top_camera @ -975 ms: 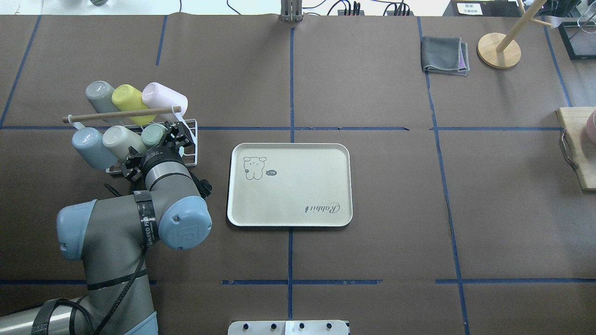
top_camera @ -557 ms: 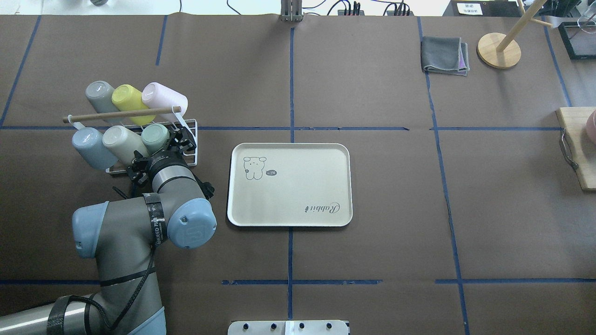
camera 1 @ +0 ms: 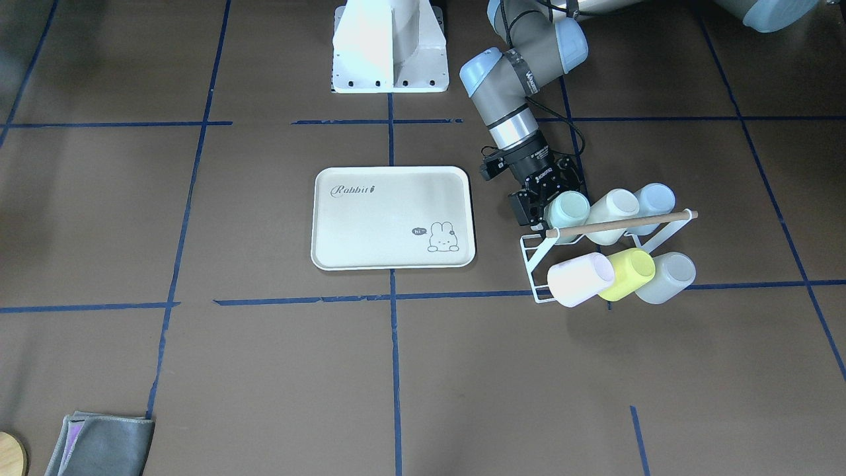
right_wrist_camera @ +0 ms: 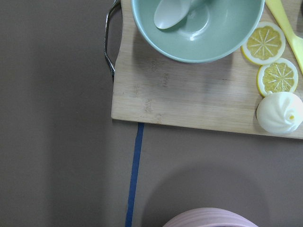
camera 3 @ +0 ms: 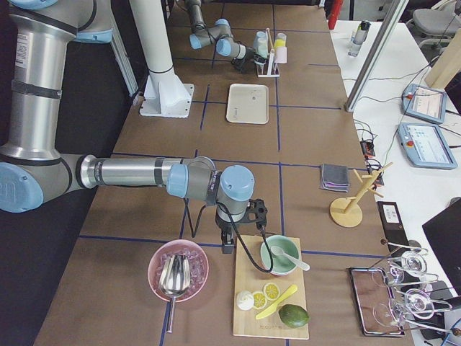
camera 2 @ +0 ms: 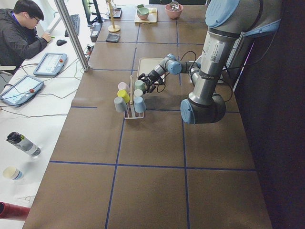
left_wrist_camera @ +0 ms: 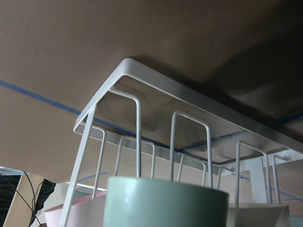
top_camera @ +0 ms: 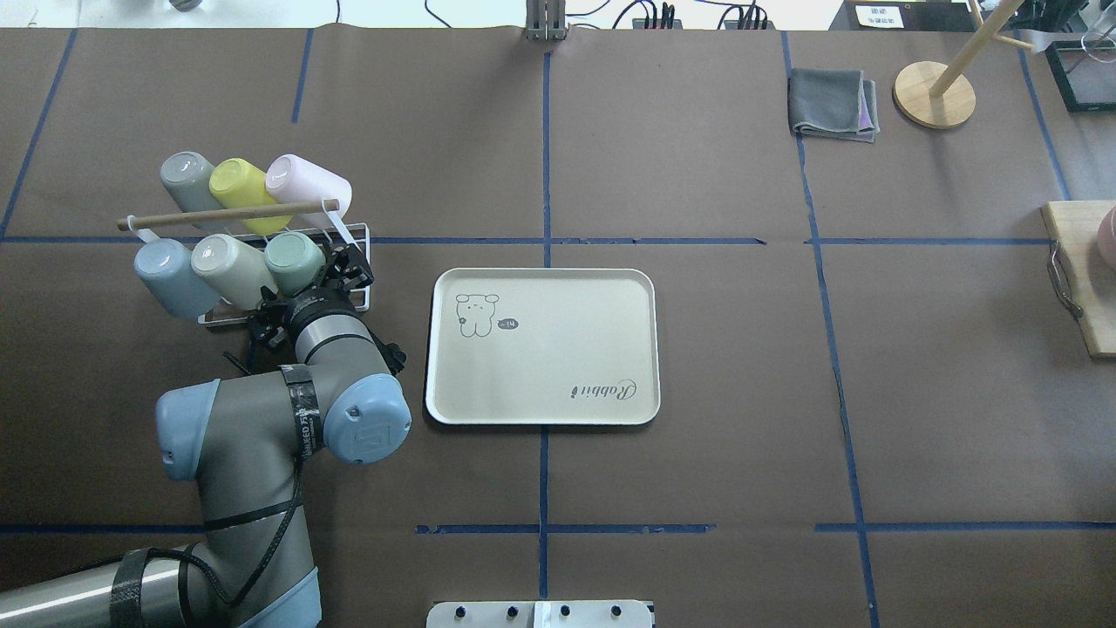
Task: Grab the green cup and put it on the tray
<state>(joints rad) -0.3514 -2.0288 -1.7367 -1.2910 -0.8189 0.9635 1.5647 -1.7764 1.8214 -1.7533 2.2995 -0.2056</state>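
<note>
The green cup (top_camera: 294,260) hangs tilted on the white wire rack (top_camera: 362,262), rightmost in the near row; it also shows in the front view (camera 1: 567,208) and fills the bottom of the left wrist view (left_wrist_camera: 165,205). My left gripper (top_camera: 307,281) is at the cup's near side, open, with its fingers on either side of the cup's body. The cream tray (top_camera: 540,401) with the "Rabbit" script lies flat to the right of the rack. My right gripper (camera 3: 229,244) hovers by a cutting board far to the right; it is open.
A beige cup (top_camera: 227,266) and a blue cup (top_camera: 166,275) hang beside the green one. Grey, yellow (top_camera: 240,187) and pink cups hang behind a wooden rod (top_camera: 218,215). A grey towel (top_camera: 833,105) and a wooden stand (top_camera: 933,94) are at the far right.
My left wrist and gripper have moved down a little, uncovering more of the green cup's base. The cup and rack have stayed put.
</note>
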